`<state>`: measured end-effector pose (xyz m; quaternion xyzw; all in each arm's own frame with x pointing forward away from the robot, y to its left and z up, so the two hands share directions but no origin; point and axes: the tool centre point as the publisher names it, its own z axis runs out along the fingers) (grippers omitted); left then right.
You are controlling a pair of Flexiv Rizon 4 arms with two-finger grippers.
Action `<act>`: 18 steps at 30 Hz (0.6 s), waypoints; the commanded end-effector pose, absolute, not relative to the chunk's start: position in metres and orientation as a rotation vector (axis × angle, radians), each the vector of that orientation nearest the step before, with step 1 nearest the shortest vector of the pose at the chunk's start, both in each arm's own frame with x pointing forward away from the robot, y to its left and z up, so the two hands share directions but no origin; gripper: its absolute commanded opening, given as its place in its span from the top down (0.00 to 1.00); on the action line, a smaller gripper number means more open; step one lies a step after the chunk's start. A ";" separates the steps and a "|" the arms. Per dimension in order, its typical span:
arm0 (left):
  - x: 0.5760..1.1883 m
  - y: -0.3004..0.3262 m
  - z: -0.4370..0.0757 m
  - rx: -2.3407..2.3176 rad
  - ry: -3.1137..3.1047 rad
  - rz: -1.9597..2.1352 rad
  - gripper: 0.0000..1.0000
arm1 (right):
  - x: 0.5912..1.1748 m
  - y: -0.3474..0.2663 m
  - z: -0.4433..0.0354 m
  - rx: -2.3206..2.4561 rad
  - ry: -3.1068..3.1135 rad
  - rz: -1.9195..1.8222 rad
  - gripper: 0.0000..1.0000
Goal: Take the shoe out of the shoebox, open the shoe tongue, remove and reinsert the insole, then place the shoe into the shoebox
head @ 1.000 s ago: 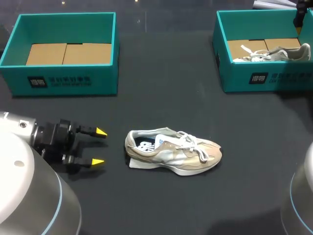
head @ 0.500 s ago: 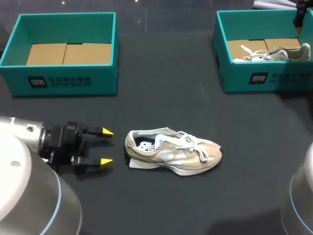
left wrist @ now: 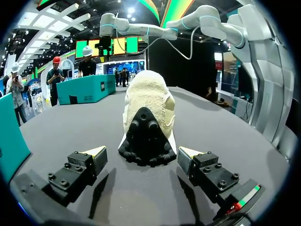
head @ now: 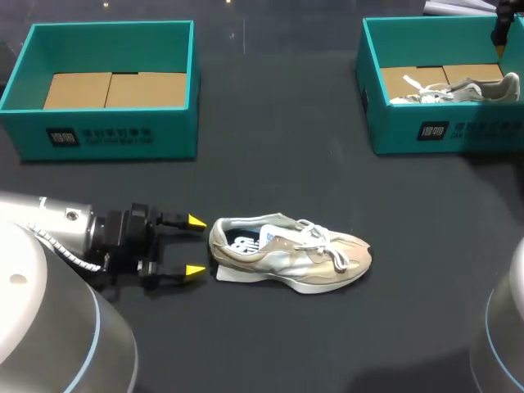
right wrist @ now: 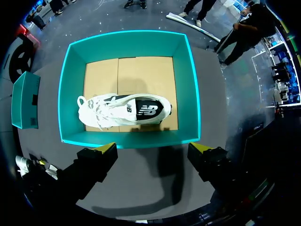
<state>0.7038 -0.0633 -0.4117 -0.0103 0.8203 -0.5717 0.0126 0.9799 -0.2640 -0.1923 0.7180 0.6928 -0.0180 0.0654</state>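
**Head view**
- table (head: 270, 155): dark top, carried everything below.
- shoe (head: 291, 255): beige, stood on its sole out of both boxes, mid-table and closer to the near edge. Heel faced the left edge, toe the right edge.
- insole (head: 244, 242): sat inside the shoe, seen through the opening at the heel end.
- left gripper (head: 196, 246): mine, lay low over the table near the near-left corner, pointing at the heel. Jaws were wide, with the yellow tips just short of the heel and not touching it.
- left shoebox (head: 106, 135): teal, stood at the far-left corner with its cardboard floor (head: 115, 88) showing.
- right shoebox (head: 442, 131): teal, stood at the far-right corner.
- second shoe (head: 458, 88): pale, lay inside the right shoebox.

**Left wrist view**
- shoe (left wrist: 148, 101): sat dead ahead of me, heel-on, with the black heel patch facing my fingers.
- left gripper (left wrist: 142, 153): jaws were spread wider than the heel, one tip on each side of it. Gap was visible on both sides and nothing was gripped.

**Right wrist view**
- right shoebox (right wrist: 127, 34): sat straight under me, open top toward the camera.
- second shoe (right wrist: 124, 110): white with a dark heel end, stood on its sole across the box's cardboard floor.
- right gripper (right wrist: 151, 148): mine, hung above the box's near wall. Jaws were wide and held nothing, well clear of the second shoe.
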 end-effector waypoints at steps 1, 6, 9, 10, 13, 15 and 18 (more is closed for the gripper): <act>0.704 -0.069 -0.415 -0.026 2.560 -1.787 0.00 | 0.980 -0.264 -0.192 2.167 2.090 -0.055 0.00; 0.702 -0.075 -0.416 -0.021 2.568 -1.802 0.00 | 0.980 -0.264 -0.192 2.167 2.090 -0.055 0.00; 0.699 -0.077 -0.415 -0.017 2.568 -1.810 0.00 | 0.980 -0.264 -0.192 2.167 2.090 -0.055 0.00; 0.699 -0.078 -0.415 -0.016 2.568 -1.811 0.00 | 0.980 -0.264 -0.192 2.167 2.090 -0.055 0.00; 0.698 -0.080 -0.415 -0.016 2.566 -1.818 0.00 | 0.980 -0.264 -0.192 2.167 2.090 -0.055 0.00; 0.698 -0.081 -0.415 -0.016 2.564 -1.820 0.00 | 0.980 -0.264 -0.192 2.167 2.090 -0.055 0.00; 0.699 -0.082 -0.415 -0.023 2.563 -1.829 0.00 | 0.980 -0.264 -0.192 2.167 2.090 -0.055 0.00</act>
